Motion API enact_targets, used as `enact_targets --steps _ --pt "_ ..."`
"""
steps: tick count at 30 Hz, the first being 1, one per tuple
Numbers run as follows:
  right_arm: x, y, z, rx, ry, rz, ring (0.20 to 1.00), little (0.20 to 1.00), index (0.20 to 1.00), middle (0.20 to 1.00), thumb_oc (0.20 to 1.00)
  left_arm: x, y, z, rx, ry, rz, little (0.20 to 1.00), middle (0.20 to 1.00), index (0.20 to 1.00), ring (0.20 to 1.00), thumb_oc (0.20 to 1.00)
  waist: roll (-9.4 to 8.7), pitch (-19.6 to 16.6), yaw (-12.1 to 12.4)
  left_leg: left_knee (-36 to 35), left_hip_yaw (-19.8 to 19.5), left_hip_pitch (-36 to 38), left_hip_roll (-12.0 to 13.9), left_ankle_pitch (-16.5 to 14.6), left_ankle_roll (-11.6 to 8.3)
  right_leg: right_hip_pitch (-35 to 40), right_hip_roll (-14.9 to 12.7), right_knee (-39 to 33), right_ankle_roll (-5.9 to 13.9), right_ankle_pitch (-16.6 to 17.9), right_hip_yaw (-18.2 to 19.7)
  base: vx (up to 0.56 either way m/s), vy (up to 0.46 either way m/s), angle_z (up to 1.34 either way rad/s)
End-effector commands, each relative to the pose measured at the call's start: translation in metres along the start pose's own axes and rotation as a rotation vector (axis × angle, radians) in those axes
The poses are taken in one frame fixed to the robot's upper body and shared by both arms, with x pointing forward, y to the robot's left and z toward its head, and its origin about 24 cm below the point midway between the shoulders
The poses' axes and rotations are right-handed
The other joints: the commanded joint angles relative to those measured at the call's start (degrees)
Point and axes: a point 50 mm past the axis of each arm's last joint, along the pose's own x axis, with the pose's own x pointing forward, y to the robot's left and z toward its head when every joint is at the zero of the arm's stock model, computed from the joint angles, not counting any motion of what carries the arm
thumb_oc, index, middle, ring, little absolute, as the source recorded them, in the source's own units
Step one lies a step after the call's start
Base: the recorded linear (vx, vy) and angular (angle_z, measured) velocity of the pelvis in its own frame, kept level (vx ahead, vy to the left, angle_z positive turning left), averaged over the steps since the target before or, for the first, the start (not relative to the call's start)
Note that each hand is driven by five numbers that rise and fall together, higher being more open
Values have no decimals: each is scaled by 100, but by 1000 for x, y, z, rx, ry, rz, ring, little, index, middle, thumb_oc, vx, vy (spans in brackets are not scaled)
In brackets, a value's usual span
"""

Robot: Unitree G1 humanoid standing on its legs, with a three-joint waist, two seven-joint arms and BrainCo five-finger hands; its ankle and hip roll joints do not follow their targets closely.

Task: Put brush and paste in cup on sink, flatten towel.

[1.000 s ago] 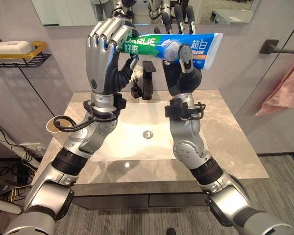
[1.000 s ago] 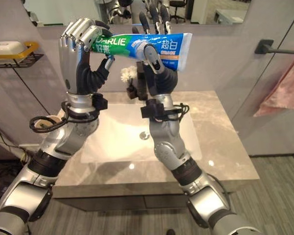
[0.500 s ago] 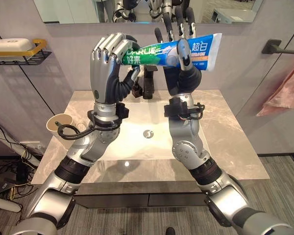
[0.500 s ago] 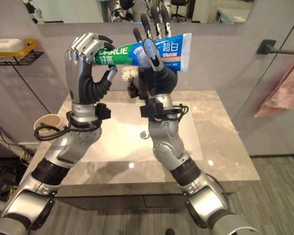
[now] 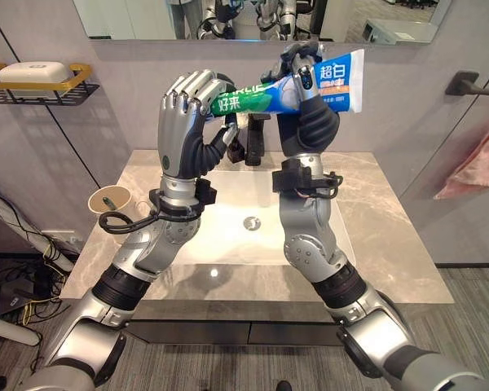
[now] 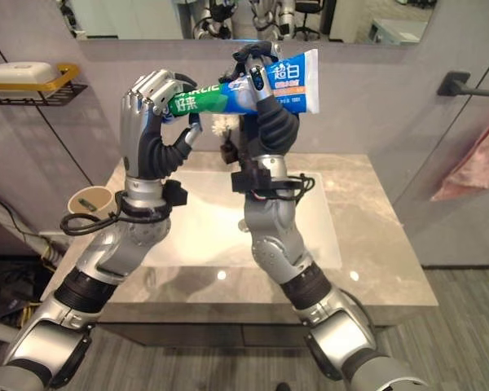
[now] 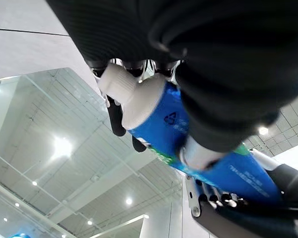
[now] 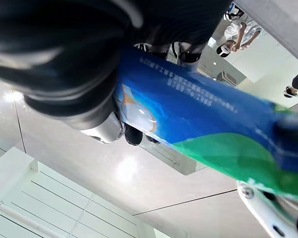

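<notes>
A blue, green and white toothpaste tube (image 5: pixel 265 94) is held high in front of the mirror, above the sink (image 5: pixel 228 236), its flat end tilted up to the right. My left hand (image 5: pixel 183 122) is shut on its cap end, and the white cap (image 7: pixel 120 84) pokes out past the fingers. My right hand (image 5: pixel 311 120) is curled round the tube's wide end (image 8: pixel 198 114). A cup (image 5: pixel 107 201) stands on the counter's left side with something green inside. A pink towel (image 5: pixel 482 159) hangs at the far right.
A black faucet (image 5: pixel 257 140) and a small flower stand behind the basin. A yellow wire shelf (image 5: pixel 45 80) with a soap bar is on the left wall. A black towel bar (image 5: pixel 475 84) juts from the right wall. The marble counter (image 5: pixel 375 220) flanks the basin.
My right hand's fingers, straight before, have curled over the tube. The tube's flat end has tipped upward and my left hand has moved down a little. The camera has shifted.
</notes>
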Motion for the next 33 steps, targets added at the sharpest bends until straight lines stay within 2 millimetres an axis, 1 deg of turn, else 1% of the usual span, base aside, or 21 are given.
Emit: enact_targets --steps 1,5,6,7,8,10,11,14,17,18,21,22,23,24,26,28,29,30,31,32,33 --pt "18 13 20 31 -155 17 200 200 200 200 200 15 8 14 -51 -89 80 1000 1000 1000 1000 1000 -221 -325 133 26 -244 188 153 -8 -211 293 -655 -6 560 342 180 -42 -14 9" --pt "19 11 23 23 -175 5 200 200 200 200 200 16 16 13 -28 -107 113 1000 1000 1000 1000 1000 -189 -341 206 26 -343 157 136 19 -227 354 -687 -6 543 323 90 -21 -15 13" --pt "19 11 25 3 -185 11 200 200 200 200 200 18 25 15 -6 -142 140 1000 1000 1000 1000 1000 -178 -342 255 26 -395 132 122 35 -240 384 -702 -6 534 316 36 -17 -12 12" --pt "19 12 25 3 -185 11 200 200 200 200 200 18 26 15 -5 -142 140 1000 1000 1000 1000 1000 -177 -341 246 26 -401 130 121 38 -240 386 -703 -6 533 315 29 -23 -13 11" --pt "20 12 27 -8 -192 19 200 200 200 200 200 19 33 17 3 -167 176 1000 1000 1000 1000 1000 -176 -341 274 26 -439 115 111 44 -242 402 -710 -6 528 305 -1 -13 -10 15" --pt "23 16 33 -23 -213 58 200 200 200 200 200 18 54 20 47 -228 252 1000 1000 1000 1000 1000 -184 -353 402 26 -536 81 93 60 -253 438 -738 -6 517 286 -84 -8 -6 26" --pt "23 16 32 -22 -212 59 200 200 200 200 200 18 55 20 49 -228 253 1000 1000 1000 1000 1000 -183 -353 390 26 -540 81 91 62 -253 441 -740 -6 517 285 -88 -1 0 29" --pt "25 15 40 -41 -240 73 200 200 200 200 200 9 72 15 95 -219 287 1000 1000 1000 1000 1000 -197 -358 516 26 -637 41 58 81 -263 491 -764 -6 505 269 -203 0 -1 20" --pt "27 7 49 -55 -279 48 200 200 200 200 200 -10 92 -5 219 -140 277 1000 1000 1000 1000 1000 -244 -324 780 26 -796 -50 15 120 -272 557 -798 -6 490 252 -391 -17 -7 25" --pt "27 7 49 -53 -277 48 200 200 200 200 200 -11 93 -5 221 -139 277 1000 1000 1000 1000 1000 -243 -331 760 26 -805 -52 13 123 -273 561 -800 -6 489 250 -400 -15 -4 27" --pt "30 -1 53 -68 -294 17 200 200 200 200 200 -34 104 -26 299 -27 237 1000 1000 1000 1000 1000 -283 -295 978 26 -991 -150 -37 174 -281 627 -833 -6 476 222 -595 -12 -5 29" --pt "32 -7 56 -78 -305 -8 200 200 200 200 200 -62 110 -47 374 111 162 1000 1000 1000 1000 1000 -318 -247 1182 26 -1135 -210 -64 168 -288 701 -849 -6 468 166 -733 -24 -7 36" --pt "32 -7 56 -77 -304 -8 200 200 200 200 200 -62 110 -47 374 112 162 1000 1000 1000 1000 1000 -318 -249 1163 26 -1149 -231 -73 205 -281 688 -857 -6 463 193 -746 -30 -10 36" --pt "33 -9 58 -88 -308 -12 200 200 200 200 200 -69 111 -52 381 157 151 1000 1000 1000 1000 1000 -333 -235 1227 26 -1198 -271 -91 224 -276 697 -862 -6 466 197 -798 -34 -4 41" --pt "35 -14 63 -118 -315 -20 200 200 200 200 200 -96 115 -68 420 292 69 1000 1000 1000 1000 1000 -364 -193 1364 26 -1329 -328 -122 220 -276 760 -882 -6 482 152 -942 -14 -12 51" --pt "37 -16 64 -131 -310 -20 200 200 200 200 200 -117 118 -78 445 401 18 1000 1000 1000 1000 1000 -397 -170 1466 26 -1428 -425 -167 291 -254 747 -910 -6 490 204 -1047 -22 -10 35" --pt "40 -18 64 -172 -294 -18 200 200 200 200 200 -149 115 -90 396 599 -10 1000 1000 1000 1000 1000 -450 -131 1580 26 -1514 -466 -196 284 -255 805 -917 -6 502 167 -1157 -13 -10 29" --pt "41 -17 65 -174 -295 -17 200 200 200 200 200 -149 115 -90 394 599 -9 1000 1000 1000 1000 1000 -446 -130 1571 26 -1526 -492 -208 322 -245 786 -926 -6 499 195 -1168 13 -15 34" --pt "42 -20 63 -192 -277 -23 200 200 200 200 200 -165 113 -94 355 704 12 1000 1000 1000 1000 1000 -481 -125 1603 26 -1552 -502 -211 307 -254 805 -926 -6 501 177 -1199 6 -3 42" --pt "44 -25 56 -231 -235 -43 200 200 200 200 200 -198 106 -102 297 919 30 1000 1000 1000 1000 1000 -527 -107 1655 26 -1611 -540 -231 335 -258 835 -928 -6 500 183 -1287 8 -2 36" --pt "44 -25 57 -232 -236 -41 200 200 200 200 200 -197 105 -102 293 919 32 1000 1000 1000 1000 1000 -526 -111 1641 26 -1631 -578 -245 374 -247 810 -938 -6 500 210 -1306 9 -3 33"
